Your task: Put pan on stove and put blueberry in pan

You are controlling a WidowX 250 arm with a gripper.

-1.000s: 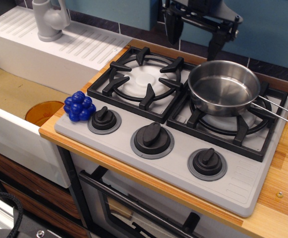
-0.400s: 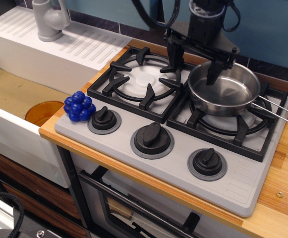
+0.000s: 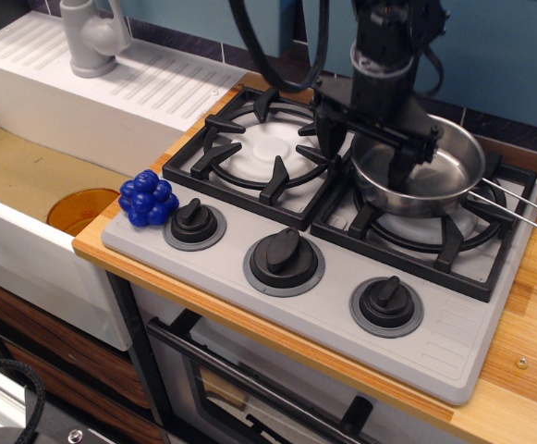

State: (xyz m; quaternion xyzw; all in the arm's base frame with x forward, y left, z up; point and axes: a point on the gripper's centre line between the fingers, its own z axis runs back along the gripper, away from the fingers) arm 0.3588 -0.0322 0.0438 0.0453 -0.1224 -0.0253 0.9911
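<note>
- The gripper (image 3: 365, 153) is dropping lower than it was a moment ago, its fingers spread wide apart, one outside the pan's near-left rim and one inside the bowl.
- The pan (image 3: 425, 166) is sitting on the right burner of the stove (image 3: 342, 305), unmoved over the last second, so the arm looks to be straddling its wall for a grip, though that step appears already done.
- The blueberry (image 3: 148, 198) is waiting untouched at the stove's left corner, just beside the leftmost knob (image 3: 195, 223).
- No readable writing or brand is showing anywhere.
</note>
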